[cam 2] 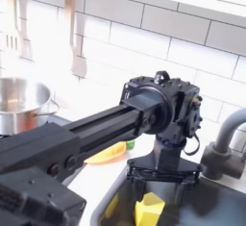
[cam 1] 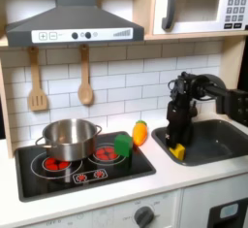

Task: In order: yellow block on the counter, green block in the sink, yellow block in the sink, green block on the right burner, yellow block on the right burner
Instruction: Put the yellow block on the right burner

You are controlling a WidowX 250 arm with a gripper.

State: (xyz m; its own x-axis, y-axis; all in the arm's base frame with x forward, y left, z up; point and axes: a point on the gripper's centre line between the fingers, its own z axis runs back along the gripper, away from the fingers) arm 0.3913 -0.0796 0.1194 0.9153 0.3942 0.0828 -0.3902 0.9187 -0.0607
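The yellow block [cam 1: 177, 152] [cam 2: 149, 211] lies in the sink [cam 1: 221, 141] [cam 2: 207, 211] at the basin's left end in the first exterior view. My gripper [cam 1: 176, 145] [cam 2: 161, 184] hangs straight above it, open, its jaws spread wider than the block and just over its top. The green block [cam 1: 124, 146] sits at the back right of the black cooktop, by the right burner [cam 1: 105, 153]. The pale counter [cam 1: 170, 174] runs along the front of the sink and cooktop.
A steel pot [cam 1: 68, 137] [cam 2: 19, 100] stands on the left burner. An orange-yellow toy with a green tip [cam 1: 140, 132] [cam 2: 108, 155] lies between cooktop and sink. The grey faucet [cam 2: 227, 151] rises at the sink's far side. Wooden utensils [cam 1: 85, 81] hang on the tiled wall.
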